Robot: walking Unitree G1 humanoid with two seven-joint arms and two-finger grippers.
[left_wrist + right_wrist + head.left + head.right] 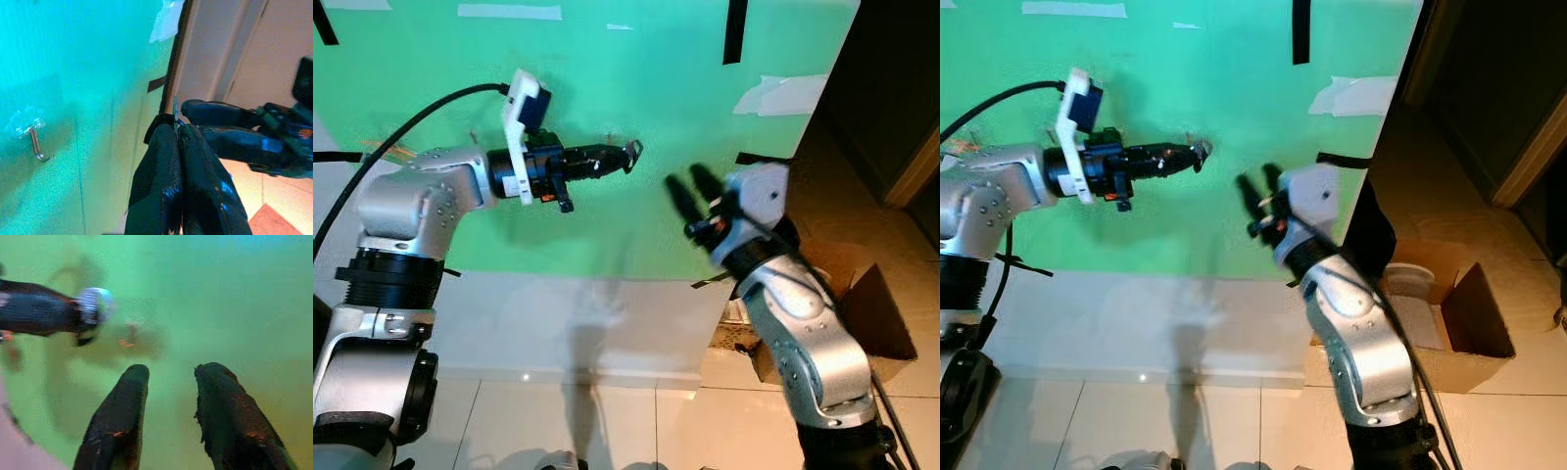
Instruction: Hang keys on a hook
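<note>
One small hook (pixel 35 146) sits left of middle on the green wall (pixel 607 98), so the left gripper (pixel 628 155), clenched on the keys (pixel 175 110), should ease across with the ring level, while the right gripper (pixel 693 186) is on the move, released.

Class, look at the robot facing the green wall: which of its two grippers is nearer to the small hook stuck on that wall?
Left. The left gripper, shut on the keys, sits just beside the hook; the right gripper is open, farther along the green wall.
</note>
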